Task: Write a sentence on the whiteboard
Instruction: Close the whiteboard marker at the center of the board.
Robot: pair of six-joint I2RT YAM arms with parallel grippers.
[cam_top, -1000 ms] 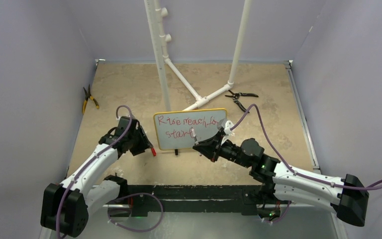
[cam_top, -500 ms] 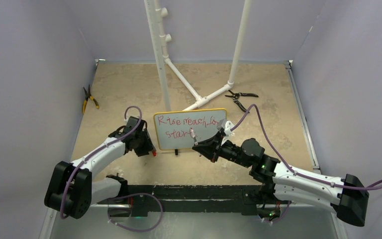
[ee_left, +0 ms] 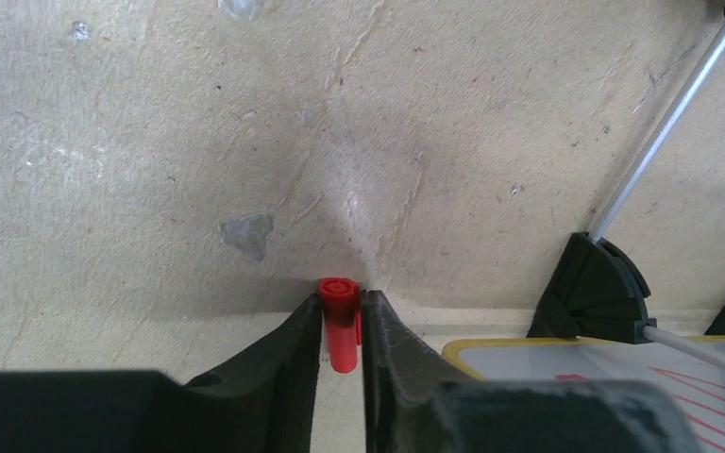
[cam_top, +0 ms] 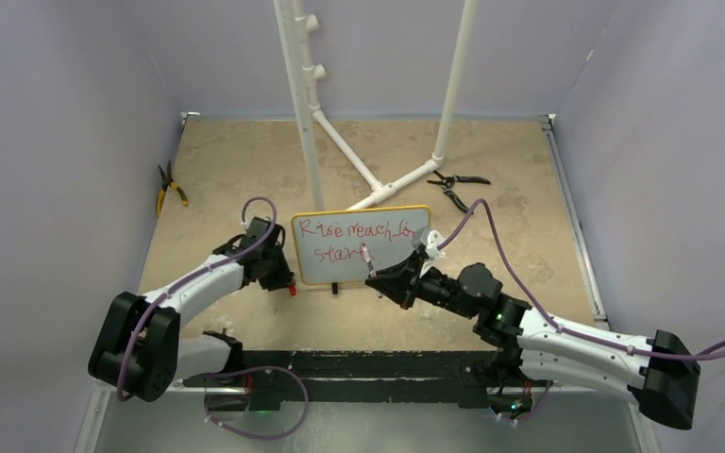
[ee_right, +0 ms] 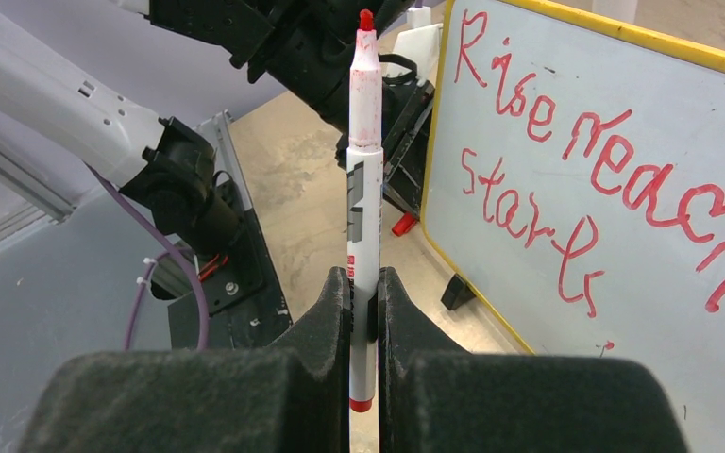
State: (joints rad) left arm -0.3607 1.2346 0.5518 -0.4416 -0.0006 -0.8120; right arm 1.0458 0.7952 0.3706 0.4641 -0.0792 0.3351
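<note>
The whiteboard (cam_top: 326, 272) stands upright on the table's middle, yellow-framed, with the red sentence (cam_top: 359, 229) in two lines. My right gripper (cam_top: 382, 274) is shut on an uncapped white marker (ee_right: 363, 189), red tip up and just off the board face (ee_right: 661, 283), beside the word "stars" (ee_right: 529, 226). Low at the board's lower left corner (ee_left: 547, 363), my left gripper (ee_left: 342, 300) has both fingers pressed on a red marker cap (ee_left: 340, 326). The same cap (cam_top: 291, 290) shows from above, near the tabletop.
A white pipe frame (cam_top: 378, 184) rises behind the board. Yellow-handled pliers (cam_top: 169, 189) lie at the far left, black pliers (cam_top: 455, 187) at the back right. A black board foot (ee_left: 593, 293) sits just right of my left fingers. Walls enclose the table.
My left arm has dropped lower and shifted right toward the board's corner, and its jaws have narrowed onto the red cap. The right arm and marker have not moved.
</note>
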